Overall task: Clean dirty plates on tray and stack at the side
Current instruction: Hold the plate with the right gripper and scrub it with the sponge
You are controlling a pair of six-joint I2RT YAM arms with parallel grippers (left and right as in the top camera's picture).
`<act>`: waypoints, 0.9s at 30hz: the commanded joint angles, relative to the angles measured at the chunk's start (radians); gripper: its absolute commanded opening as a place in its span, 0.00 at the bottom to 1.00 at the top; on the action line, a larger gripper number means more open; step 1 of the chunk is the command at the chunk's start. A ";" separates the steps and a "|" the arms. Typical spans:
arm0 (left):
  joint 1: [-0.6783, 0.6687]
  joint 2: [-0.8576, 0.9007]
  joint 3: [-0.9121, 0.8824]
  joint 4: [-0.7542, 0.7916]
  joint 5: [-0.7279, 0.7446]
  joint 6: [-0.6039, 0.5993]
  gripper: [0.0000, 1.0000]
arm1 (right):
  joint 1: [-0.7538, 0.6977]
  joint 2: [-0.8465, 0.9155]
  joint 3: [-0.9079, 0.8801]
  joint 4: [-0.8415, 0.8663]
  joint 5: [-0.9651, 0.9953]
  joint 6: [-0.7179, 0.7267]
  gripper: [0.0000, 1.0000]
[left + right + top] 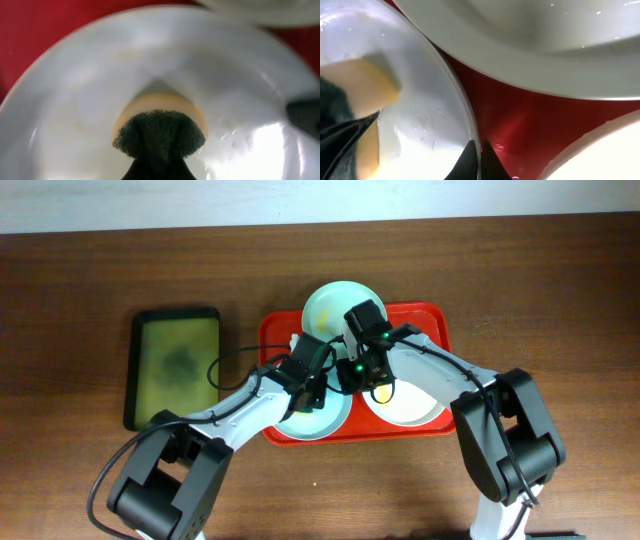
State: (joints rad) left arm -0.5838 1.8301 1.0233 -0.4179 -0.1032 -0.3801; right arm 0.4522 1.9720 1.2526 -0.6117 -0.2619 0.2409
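Note:
The red tray holds three plates. A mint plate sits at its back, a pale blue plate at front left and a white plate at front right. My left gripper is shut on a yellow sponge with a green pad, pressed onto the pale blue plate. My right gripper is shut on that plate's rim, one finger inside and one over the tray. The sponge shows at the left of the right wrist view.
An olive-green tray with a black rim lies on the wooden table left of the red tray. The mint plate and the white plate lie close to my right gripper.

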 commanded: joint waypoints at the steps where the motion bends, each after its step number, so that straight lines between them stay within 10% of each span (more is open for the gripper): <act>1: -0.006 0.050 -0.054 -0.143 -0.114 0.041 0.00 | 0.006 0.018 -0.008 0.014 0.012 0.004 0.04; 9: -0.006 0.049 -0.052 -0.113 -0.330 0.034 0.00 | 0.006 0.018 -0.008 0.014 0.012 0.004 0.04; 18: -0.006 0.049 -0.053 0.115 0.164 0.097 0.00 | 0.006 0.018 -0.008 0.015 0.012 0.004 0.04; 27: -0.006 0.049 -0.053 -0.070 0.127 0.217 0.00 | 0.006 0.018 -0.008 0.018 0.012 0.004 0.04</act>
State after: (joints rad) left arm -0.5629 1.8286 1.0218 -0.4034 0.0101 -0.2623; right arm 0.4526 1.9739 1.2526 -0.6052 -0.2626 0.2398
